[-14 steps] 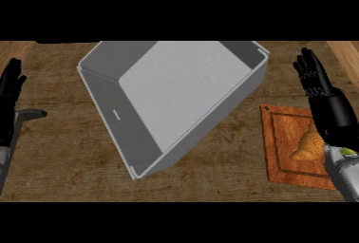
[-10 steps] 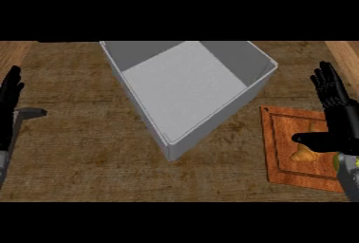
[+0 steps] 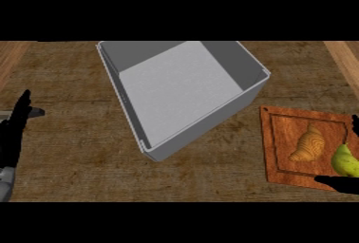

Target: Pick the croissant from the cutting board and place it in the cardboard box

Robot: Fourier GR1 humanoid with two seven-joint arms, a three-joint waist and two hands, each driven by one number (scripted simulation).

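One croissant (image 3: 308,144) lies on the cutting board (image 3: 277,142), untouched. It is probably light and flaky, so hold its thick middle gently. Right hand (image 3: 338,182) and left hand (image 3: 13,133) keep fingers apart.

The box (image 3: 238,61) in the upper middle of the frame is plain grey, its floor paler than its walls. The counter (image 3: 70,142) is a mottled dark brown with a coarse grain. At the right, the cutting board (image 3: 280,142) is reddish-brown and wood-grained. The croissant (image 3: 309,144) is golden-brown, with a yellow-green pear (image 3: 344,161) beside it. The left hand (image 3: 14,128) and the right hand (image 3: 340,182) are both black.
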